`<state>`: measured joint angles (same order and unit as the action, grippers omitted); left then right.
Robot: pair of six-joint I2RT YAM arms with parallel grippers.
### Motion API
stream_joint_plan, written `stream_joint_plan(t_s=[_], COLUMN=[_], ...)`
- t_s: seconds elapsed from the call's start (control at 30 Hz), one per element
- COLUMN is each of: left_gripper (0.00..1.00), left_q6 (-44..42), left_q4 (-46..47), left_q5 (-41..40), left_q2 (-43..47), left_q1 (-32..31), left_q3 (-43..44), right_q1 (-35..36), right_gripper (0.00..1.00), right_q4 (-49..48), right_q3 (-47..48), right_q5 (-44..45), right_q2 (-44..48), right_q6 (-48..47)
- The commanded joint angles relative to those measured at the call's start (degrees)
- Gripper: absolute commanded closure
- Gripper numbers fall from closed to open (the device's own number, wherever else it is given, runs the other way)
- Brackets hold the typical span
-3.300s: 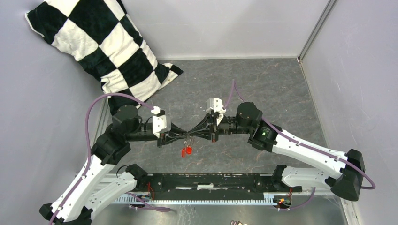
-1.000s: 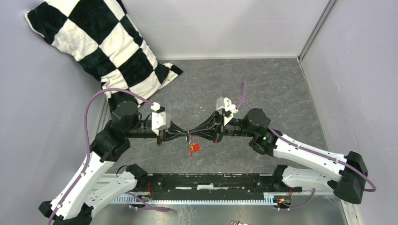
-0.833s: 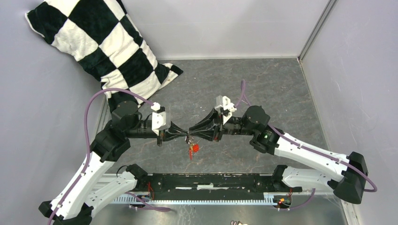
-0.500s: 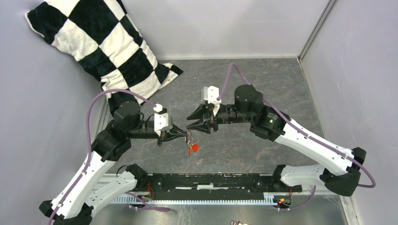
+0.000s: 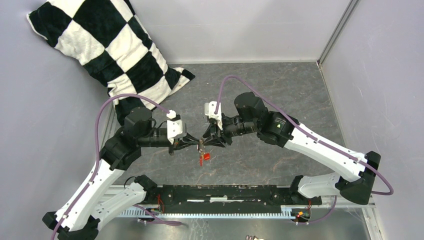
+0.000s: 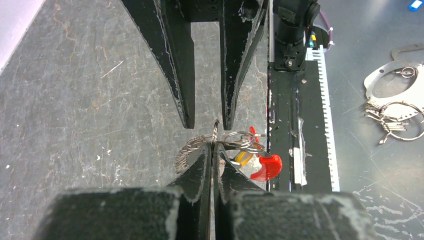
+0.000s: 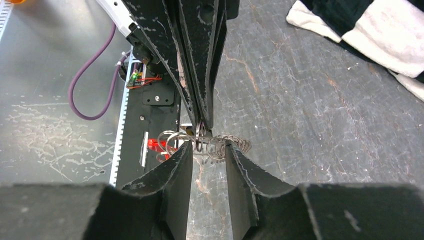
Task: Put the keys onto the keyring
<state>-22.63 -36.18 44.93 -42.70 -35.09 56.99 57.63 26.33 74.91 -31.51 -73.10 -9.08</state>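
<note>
So the left gripper (image 6: 213, 151) is pinched tight on the keyring (image 6: 216, 132), holding it up off the bench (image 5: 280, 95) right between the two arms. The right gripper (image 7: 207, 148) has its jaws apart, one finger on either side of the ring, not gripping anything as far as I can see. A red-headed key (image 6: 266, 167) and a yellow-headed key (image 6: 243, 158) dangle just under the ring in a tangle of wire loops. I'd guess those two are on, though I can't tell if they're fully threaded. No black-headed key anywhere in view. There's a loose bunch of rings (image 6: 392, 114) lying past the rail, well apart. My read: partway done, at least one key left to fetch and thread.
</note>
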Motion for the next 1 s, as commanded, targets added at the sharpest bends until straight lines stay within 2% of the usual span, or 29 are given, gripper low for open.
stream_joint_plan(t_s=[0.0,0.43,0.73,0.83,0.87,0.9,0.97], left_gripper=[0.98,0.98,0.98,0.98,0.98,0.94,0.79], left_q6=[-2.2,-0.5,0.3,0.5,0.6,0.9,1.5], left_q4=[0.9,2.1,3.0,3.0,3.0,2.9,3.0], left_q5=[-0.4,0.1,0.1,0.2,0.3,0.4,0.4], left_q2=[0.0,0.4,0.6,0.6,0.6,0.6,0.8], left_q1=[0.1,0.1,0.1,0.1,0.1,0.1,0.1], left_q3=[0.8,-0.1,0.4,0.6,0.6,0.5,0.5], right_q1=[-0.1,-0.1,-0.1,-0.1,-0.1,0.0,-0.1], right_gripper=[0.65,0.80,0.88,1.00,1.00,0.99,1.00], right_q4=[-3.9,-9.1,-8.7,-7.7,-8.3,-9.6,-14.7], right_q3=[2.0,-0.9,-1.9,-0.6,-0.8,-1.1,-3.9], right_q5=[-1.2,-2.5,-1.9,-0.7,-0.6,-0.4,0.3], right_q2=[0.1,-0.3,-0.6,-1.3,-1.2,-0.5,1.8], right_q6=[0.7,4.1,4.1,3.5,3.5,3.6,4.6])
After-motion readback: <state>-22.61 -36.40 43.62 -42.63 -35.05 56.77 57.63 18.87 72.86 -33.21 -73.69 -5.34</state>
